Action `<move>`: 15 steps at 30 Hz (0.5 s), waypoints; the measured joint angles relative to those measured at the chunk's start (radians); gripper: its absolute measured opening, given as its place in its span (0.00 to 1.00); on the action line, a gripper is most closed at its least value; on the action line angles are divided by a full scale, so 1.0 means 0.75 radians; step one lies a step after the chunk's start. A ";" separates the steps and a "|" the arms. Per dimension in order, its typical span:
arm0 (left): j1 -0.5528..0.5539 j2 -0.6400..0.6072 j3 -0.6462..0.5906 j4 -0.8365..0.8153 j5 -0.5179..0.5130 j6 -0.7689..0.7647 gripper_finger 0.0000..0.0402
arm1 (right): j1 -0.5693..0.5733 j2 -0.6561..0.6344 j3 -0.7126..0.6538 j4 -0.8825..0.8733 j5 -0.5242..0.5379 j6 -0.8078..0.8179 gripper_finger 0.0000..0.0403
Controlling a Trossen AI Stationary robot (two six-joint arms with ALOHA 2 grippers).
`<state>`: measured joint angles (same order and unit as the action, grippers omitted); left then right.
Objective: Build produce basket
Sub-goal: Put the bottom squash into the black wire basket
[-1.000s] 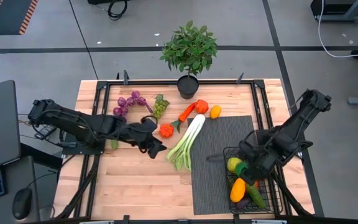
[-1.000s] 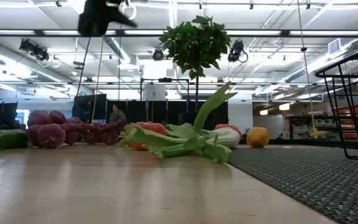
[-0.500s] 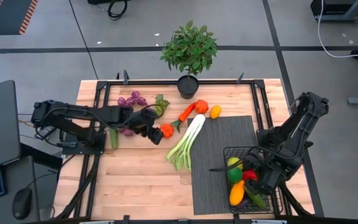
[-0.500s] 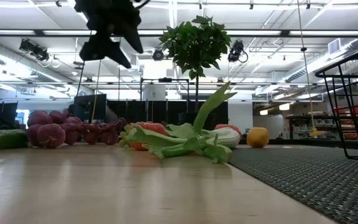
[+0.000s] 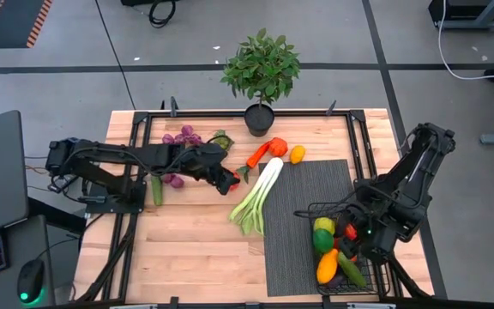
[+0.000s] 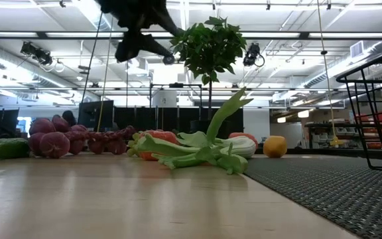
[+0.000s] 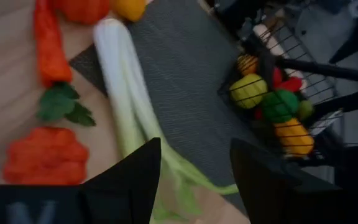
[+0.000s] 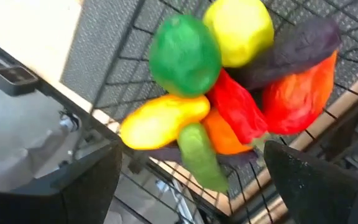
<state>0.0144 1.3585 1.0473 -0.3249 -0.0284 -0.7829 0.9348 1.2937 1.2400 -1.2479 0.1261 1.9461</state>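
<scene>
**Supervisor:** Report the left arm.

**Operator:** I see the left gripper (image 5: 227,181) extended across the table's rear half, above the orange ruffled vegetable (image 7: 44,155); its fingers (image 7: 132,180) stand apart with nothing between them; in the left wrist view the leek (image 7: 126,87) lies across the mat's edge and the carrot (image 7: 48,43) on the wood beyond the fingertips; whether the fingertips touch the orange vegetable, I cannot tell.

**Supervisor:** Report the right arm.

**Operator:** I see the right gripper (image 5: 360,243) above the basket (image 5: 309,211); its fingers (image 8: 89,180) are spread wide and hold nothing; the right wrist view looks down between them onto the basket's contents.

**Supervisor:** Locate the basket and its load.

**Operator:** The basket stands at the near right of the table, on the ribbed mat (image 5: 294,223) at its right edge; inside I see a yellow citrus (image 8: 238,28), a green round fruit (image 8: 185,53), a red chili (image 8: 238,106), a yellow pepper (image 8: 160,118), a green cucumber (image 8: 201,155) and a dark purple piece (image 8: 291,46), packed touching one another.

**Supervisor:** Locate the remaining produce.

**Operator:** The purple grapes (image 5: 178,139) and green grapes (image 5: 222,137) lie at the rear left, partly under the left arm; a cucumber (image 5: 155,190) lies near the left edge; a small yellow fruit (image 5: 298,154) sits just behind the mat; the potted plant (image 5: 262,73) stands at the rear edge.
</scene>
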 joint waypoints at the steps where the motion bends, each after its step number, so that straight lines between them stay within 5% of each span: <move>1: 0.007 0.010 0.000 -0.011 0.000 0.010 0.51 | 0.000 -0.005 0.000 0.002 0.020 0.000 0.98; 8: 0.070 0.136 0.019 -0.342 0.113 -0.099 0.54 | -0.004 -0.027 0.000 -0.053 0.070 -0.092 0.98; 15: 0.063 0.240 0.032 -0.267 0.114 0.003 0.55 | -0.018 -0.063 0.000 -0.194 0.015 -0.155 0.98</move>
<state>0.0618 1.5382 1.0716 -0.5250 0.0568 -0.7810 0.9211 1.2467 1.2400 -1.3937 0.1374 1.8296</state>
